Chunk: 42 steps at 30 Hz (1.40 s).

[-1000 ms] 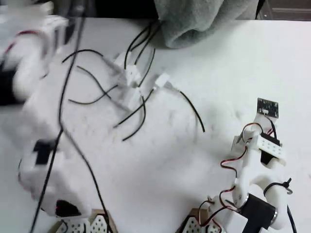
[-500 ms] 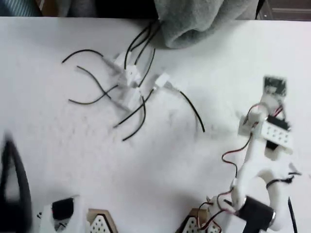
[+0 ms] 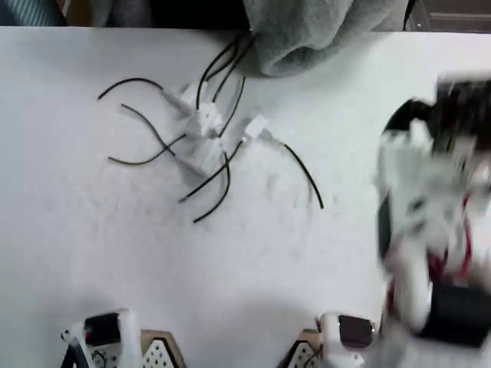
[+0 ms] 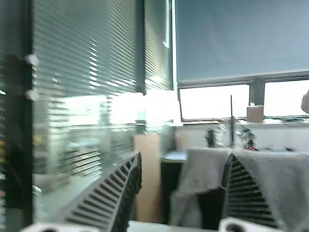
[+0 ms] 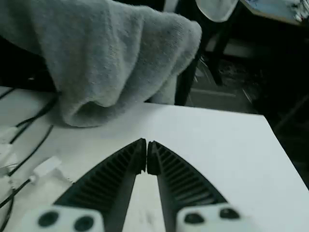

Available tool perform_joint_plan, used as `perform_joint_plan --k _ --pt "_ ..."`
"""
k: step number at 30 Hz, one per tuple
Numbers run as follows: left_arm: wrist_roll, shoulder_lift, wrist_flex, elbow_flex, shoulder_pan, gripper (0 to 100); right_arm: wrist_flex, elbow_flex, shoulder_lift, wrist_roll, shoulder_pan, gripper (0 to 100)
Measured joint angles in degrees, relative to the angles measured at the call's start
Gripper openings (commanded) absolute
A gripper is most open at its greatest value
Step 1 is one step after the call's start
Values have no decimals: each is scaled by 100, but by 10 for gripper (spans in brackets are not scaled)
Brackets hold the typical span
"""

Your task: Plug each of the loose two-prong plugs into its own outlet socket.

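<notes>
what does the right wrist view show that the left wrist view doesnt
Right wrist view: the right gripper, shut, with the white table beyond it. A grey towel is draped over the table's far edge, and black cables and a white plug lie loose.
Left wrist view: the left gripper, open, facing window blinds and a bright window, with grey cloth draped over furniture.
Both: black ridged fingers in front and grey fabric behind. Whether it is the same cloth I cannot tell.

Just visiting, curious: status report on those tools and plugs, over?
Left tool open, empty. Right tool shut, empty. Plugs lie tangled with wires, untouched. Grey cloth covers wire ends.
</notes>
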Motion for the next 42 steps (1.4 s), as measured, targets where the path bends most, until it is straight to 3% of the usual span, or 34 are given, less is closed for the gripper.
perform_joint_plan --k 6,9,15,21,29,39,42 --pt "211 -686 53 1380 1609 270 686 79 -1793 0 -1204 19" --pt "220 -1213 53 2330 2048 270 747 615 -2690 0 -1468 20" --pt "-193 -1908 -35 4519 2145 247 721 2910 -4149 9 -1530 21" --pt "-862 -1899 -527 6119 2145 24 193 4765 -4967 9 -1530 21" --pt "-1380 -1899 -1231 7622 2145 24 132 6637 -4993 9 -1521 21" --pt "-1389 -1899 -1459 8079 2154 24 -79 8079 -4993 9 -1512 20" --pt "-1389 -1899 -1477 8387 2145 24 -167 8149 -5029 9 -1213 20"
